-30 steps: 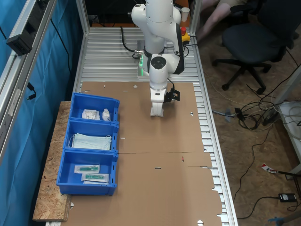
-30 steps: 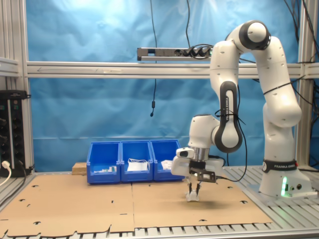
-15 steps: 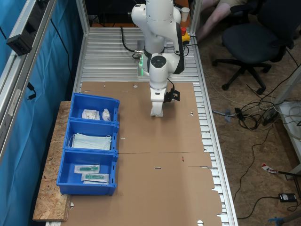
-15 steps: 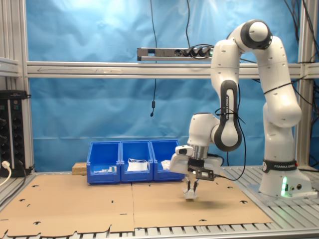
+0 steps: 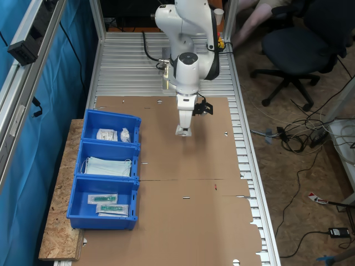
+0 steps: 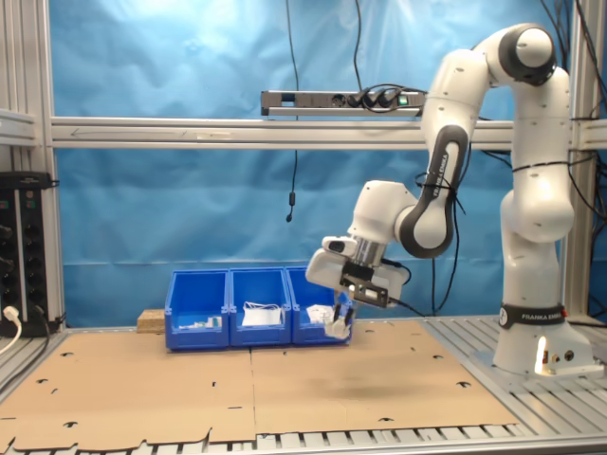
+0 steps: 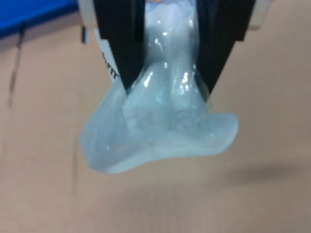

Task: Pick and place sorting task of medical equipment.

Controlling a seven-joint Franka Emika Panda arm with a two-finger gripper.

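Note:
My gripper (image 5: 183, 131) hangs above the brown cardboard (image 5: 188, 183), shut on the medical equipment (image 5: 182, 133), a small white translucent packet. In the second exterior view the gripper (image 6: 341, 317) is tilted and raised, with the packet (image 6: 336, 328) dangling in front of the blue bins (image 6: 248, 327). In the wrist view the packet (image 7: 160, 141) is pinched and crumpled between the two black fingers (image 7: 121, 43), and its lower part flares out below them.
Three blue bins (image 5: 87, 166) stand in a row at the first exterior view's left, holding packets, face masks and syringes. An office chair (image 5: 299, 50) and floor cables (image 5: 299, 138) lie beyond the table's edge. A person's leg (image 5: 252, 19) shows at the top.
The arm has lifted the packet off the cardboard and swung it up and toward the bins, to the second exterior view's left. The gripper stays shut on it.

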